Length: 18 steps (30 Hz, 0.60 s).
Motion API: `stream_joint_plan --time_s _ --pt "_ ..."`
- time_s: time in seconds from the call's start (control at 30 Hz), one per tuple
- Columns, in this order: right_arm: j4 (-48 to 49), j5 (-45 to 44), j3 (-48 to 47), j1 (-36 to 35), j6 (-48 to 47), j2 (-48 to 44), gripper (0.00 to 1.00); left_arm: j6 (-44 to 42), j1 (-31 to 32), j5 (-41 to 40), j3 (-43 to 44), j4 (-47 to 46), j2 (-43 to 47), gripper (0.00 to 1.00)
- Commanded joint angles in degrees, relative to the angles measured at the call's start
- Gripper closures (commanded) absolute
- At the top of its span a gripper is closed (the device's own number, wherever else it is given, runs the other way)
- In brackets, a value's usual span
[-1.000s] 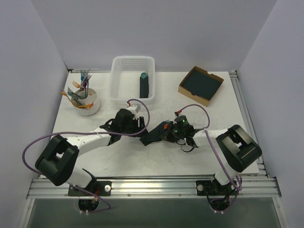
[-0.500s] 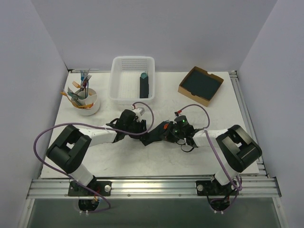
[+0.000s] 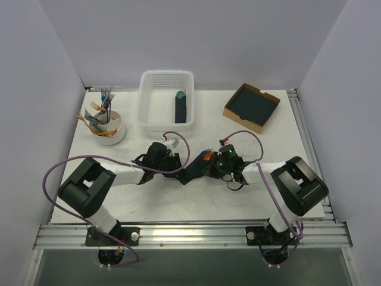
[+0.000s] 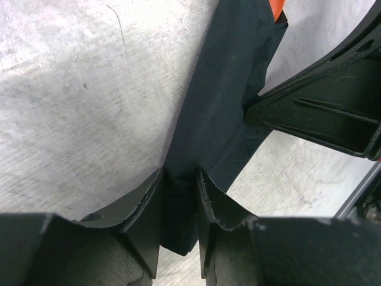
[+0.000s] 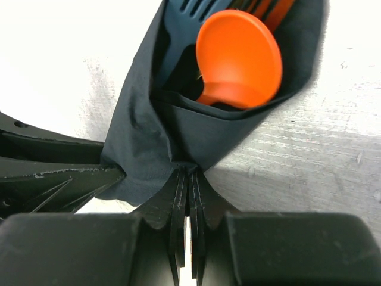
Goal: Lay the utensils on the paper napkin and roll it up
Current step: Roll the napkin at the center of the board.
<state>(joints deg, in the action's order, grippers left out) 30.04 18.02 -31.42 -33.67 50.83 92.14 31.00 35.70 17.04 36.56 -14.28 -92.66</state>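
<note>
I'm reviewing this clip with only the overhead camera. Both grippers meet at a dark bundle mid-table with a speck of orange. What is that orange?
Observer: The right wrist view shows the round bowl of an orange plastic spoon sitting in the open end of the near-black paper napkin.
Operator: Is the right gripper actually holding the paper?
Observer: Yes. The right gripper is shut, pinching a fold at the napkin's edge.
Operator: And the left one?
Observer: In the left wrist view, the left gripper straddles the bundle's narrow end, with a pad against each side.
</note>
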Motion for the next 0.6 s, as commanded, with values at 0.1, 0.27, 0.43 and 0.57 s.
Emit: stream_joint_plan --time_s 0.1,0.27,0.43,0.57 --pt "-7.1 -5.63 0.48 1.15 -3.37 0.94 1.0 6.69 0.59 0.1 -6.49 0.93 0.46 0.69" --pt "-5.52 -5.8 0.83 1.5 -4.59 0.59 0.91 10.83 2.96 -4.2 -8.78 0.22 2.13 0.7" --pt "-4.29 -5.72 1.01 2.03 -5.21 -0.03 0.71 13.12 7.27 -10.09 -7.56 5.14 3.01 0.69" --pt "-4.47 -6.24 0.57 2.12 -5.39 0.32 0.5 14.35 7.98 -10.89 -7.55 4.97 2.22 0.69"
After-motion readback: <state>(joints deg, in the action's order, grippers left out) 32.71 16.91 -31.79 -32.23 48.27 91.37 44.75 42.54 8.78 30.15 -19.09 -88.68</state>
